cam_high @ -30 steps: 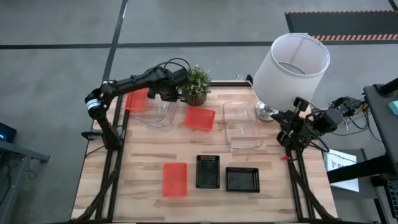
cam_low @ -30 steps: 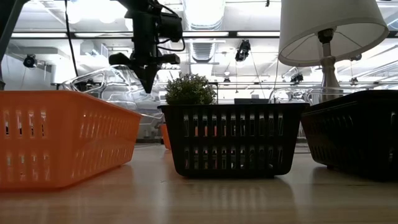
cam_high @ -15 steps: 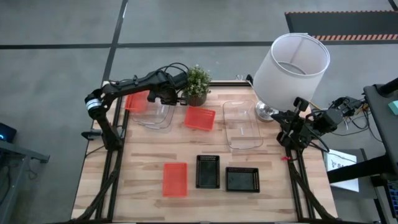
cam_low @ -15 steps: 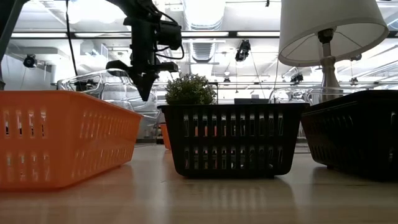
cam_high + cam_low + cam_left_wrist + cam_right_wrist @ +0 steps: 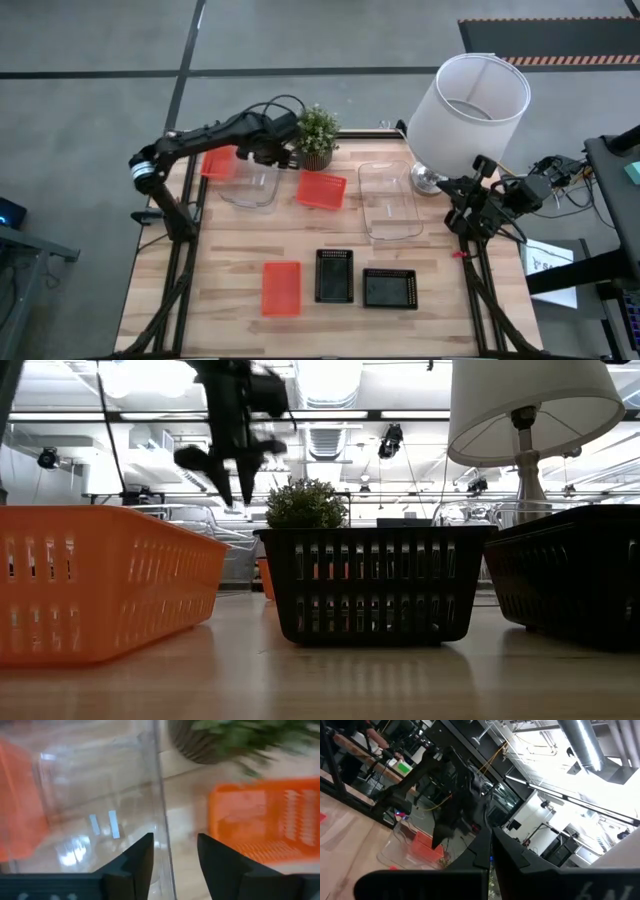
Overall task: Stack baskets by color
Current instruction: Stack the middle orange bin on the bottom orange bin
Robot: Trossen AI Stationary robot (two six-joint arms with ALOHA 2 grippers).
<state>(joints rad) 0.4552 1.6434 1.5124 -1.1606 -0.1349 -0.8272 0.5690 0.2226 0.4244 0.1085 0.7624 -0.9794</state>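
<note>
Two clear baskets (image 5: 250,180), unstacked.

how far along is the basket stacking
Early. Nothing looks stacked by colour: one clear basket sits on the table partly over a red-orange basket, the other clear basket lies apart, two more red-orange baskets and both black baskets lie singly. The left gripper, open, straddles the first clear basket's rim. The right gripper waits shut at the table's right edge.
</note>
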